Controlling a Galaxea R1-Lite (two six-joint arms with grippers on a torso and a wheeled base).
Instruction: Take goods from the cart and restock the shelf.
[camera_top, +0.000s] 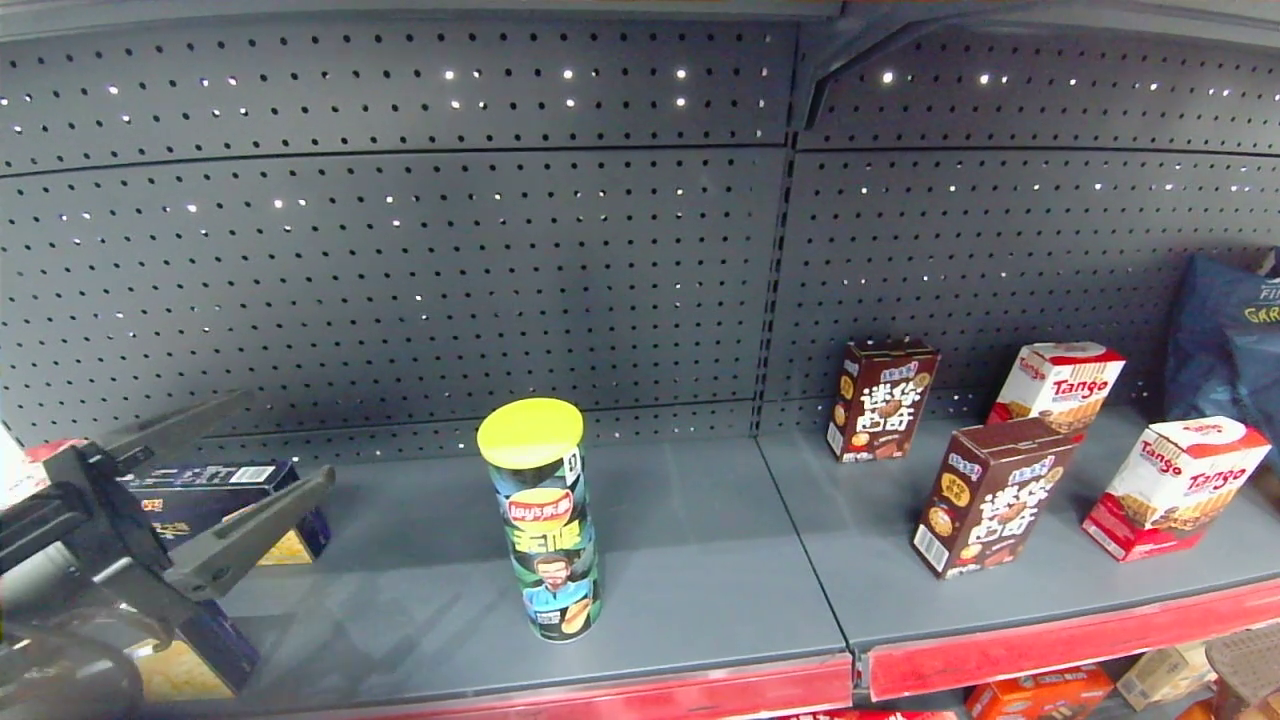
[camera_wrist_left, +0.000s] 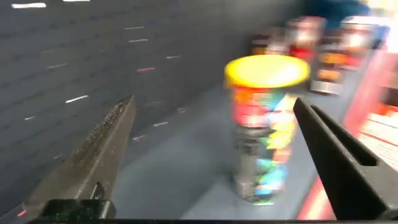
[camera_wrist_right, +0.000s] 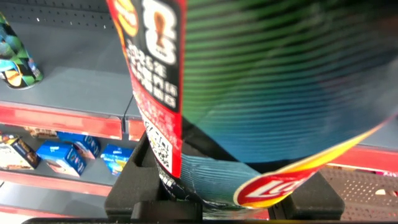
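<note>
A chip can (camera_top: 540, 520) with a yellow lid stands upright on the grey shelf (camera_top: 700, 570), left of its middle. My left gripper (camera_top: 285, 435) hangs open to the can's left, a little apart from it. In the left wrist view its two dark fingers (camera_wrist_left: 99, 149) spread wide, and the can (camera_wrist_left: 264, 124) stands beyond them. Close against the right wrist camera is a second chip can (camera_wrist_right: 267, 81), green and blue with a red strip, and my right gripper (camera_wrist_right: 186, 193) is shut on its lower part. The shelf's can (camera_wrist_right: 15, 56) shows far off there.
Two brown boxes (camera_top: 880, 400) (camera_top: 985, 500) and two red-and-white boxes (camera_top: 1060, 385) (camera_top: 1170, 485) stand on the shelf's right half, with a dark blue bag (camera_top: 1225, 340) behind. Dark blue boxes (camera_top: 230, 490) lie at the far left. A few blue boxes (camera_wrist_right: 62, 155) stand on the lower shelf.
</note>
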